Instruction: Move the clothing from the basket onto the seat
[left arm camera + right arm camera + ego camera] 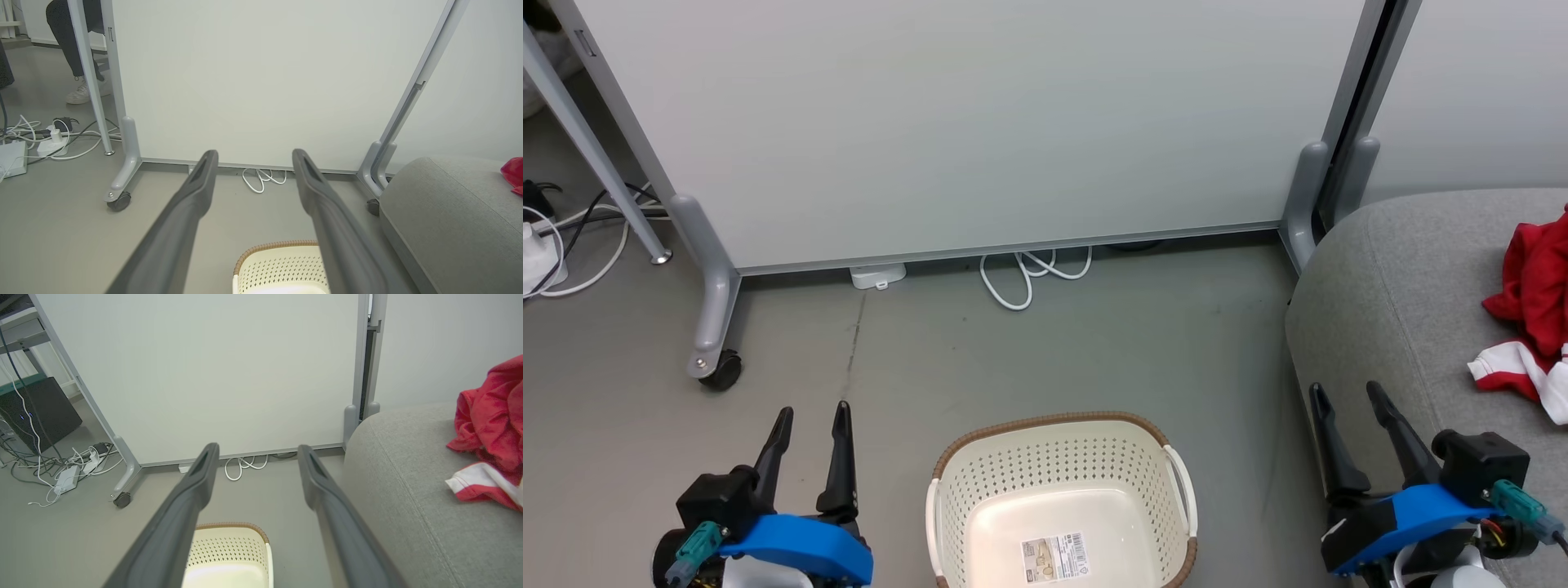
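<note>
My left gripper (814,410) hangs low over the grey floor (1094,343) with its two dark fingers spread wide and nothing between them. My right gripper (1344,389) is spread just as wide and grips nothing; it hovers beside the front edge of the seat (1388,310).

Between my two arms stands the basket (1054,465), upright on the floor. Its brown rim faces up and the label (1054,558) lies plain on its pale bottom. In my left wrist view the basket's far rim sits below and between my fingers.

The clothing (1535,302) lies on the seat, well to the right of my right gripper and apart from it: a crumpled red heap with a white-striped band trailing toward the seat's front (how many garments make up the heap I cannot tell).

Beyond the basket stands a pale partition panel (980,122) on grey legs, one with a caster (721,369). A looped white cable (1029,273) lies at its foot.
</note>
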